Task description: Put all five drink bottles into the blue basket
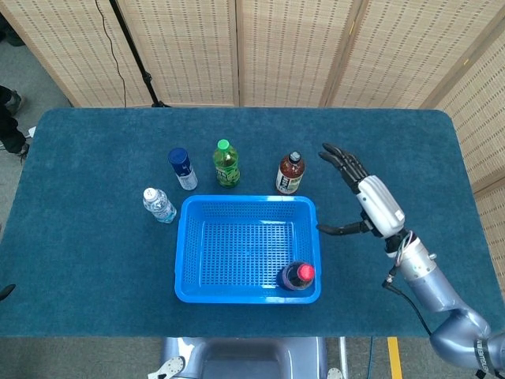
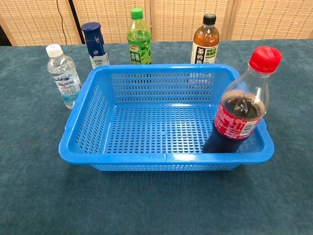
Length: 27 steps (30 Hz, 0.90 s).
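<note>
The blue basket (image 1: 189,260) (image 2: 78,147) sits at the table's front middle. A red-capped cola bottle (image 1: 297,275) (image 2: 239,110) stands leaning in its front right corner. Behind the basket stand a brown tea bottle (image 1: 289,173) (image 2: 205,40), a green tea bottle (image 1: 226,164) (image 2: 139,39) and a blue-capped bottle (image 1: 182,168) (image 2: 95,45). A clear water bottle (image 1: 158,205) (image 2: 62,76) stands at the basket's left. My right hand (image 1: 369,197) hovers open to the right of the basket, fingers spread, holding nothing. The left hand is out of both views but for a fingertip at the head view's left edge.
Woven folding screens (image 1: 237,47) stand behind the table. A dark stand pole (image 1: 130,47) rises at the back left. The blue cloth table (image 1: 410,158) stretches on both sides of my right arm.
</note>
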Available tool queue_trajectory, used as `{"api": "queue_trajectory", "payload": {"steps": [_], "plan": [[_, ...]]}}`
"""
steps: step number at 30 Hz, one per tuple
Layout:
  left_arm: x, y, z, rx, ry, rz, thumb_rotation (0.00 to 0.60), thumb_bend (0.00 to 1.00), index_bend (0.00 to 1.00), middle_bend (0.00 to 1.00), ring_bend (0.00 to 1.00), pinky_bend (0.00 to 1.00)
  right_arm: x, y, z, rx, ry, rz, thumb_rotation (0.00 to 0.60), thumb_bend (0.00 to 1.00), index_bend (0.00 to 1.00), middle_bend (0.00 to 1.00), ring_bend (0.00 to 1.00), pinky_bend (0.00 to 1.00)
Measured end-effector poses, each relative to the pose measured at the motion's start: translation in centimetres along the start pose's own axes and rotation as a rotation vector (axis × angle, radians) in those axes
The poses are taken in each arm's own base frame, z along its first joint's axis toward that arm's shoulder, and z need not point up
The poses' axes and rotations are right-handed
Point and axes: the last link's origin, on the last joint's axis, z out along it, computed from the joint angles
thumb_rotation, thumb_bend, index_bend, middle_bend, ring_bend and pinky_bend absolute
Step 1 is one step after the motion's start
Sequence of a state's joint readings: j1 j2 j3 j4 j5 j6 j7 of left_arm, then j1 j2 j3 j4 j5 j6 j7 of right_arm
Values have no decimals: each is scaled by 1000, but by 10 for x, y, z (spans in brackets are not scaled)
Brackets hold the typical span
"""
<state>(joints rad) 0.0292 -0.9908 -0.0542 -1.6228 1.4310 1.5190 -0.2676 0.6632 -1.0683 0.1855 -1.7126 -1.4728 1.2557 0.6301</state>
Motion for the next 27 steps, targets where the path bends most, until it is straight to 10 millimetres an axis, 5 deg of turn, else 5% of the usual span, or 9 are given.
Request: {"api": "queue_trajectory", "payload": {"steps": [10,27], "plan": [[-1,2,-1,-5,6,16,600,0,0,0,0,0,24,78,27,-269,-38,37,600,0,0,0,0,0],[-12,10,12,39,-11,72,600,0,0,0,0,0,-45,121,82,-330,-167,127,600,0,0,0,0,0]]}}
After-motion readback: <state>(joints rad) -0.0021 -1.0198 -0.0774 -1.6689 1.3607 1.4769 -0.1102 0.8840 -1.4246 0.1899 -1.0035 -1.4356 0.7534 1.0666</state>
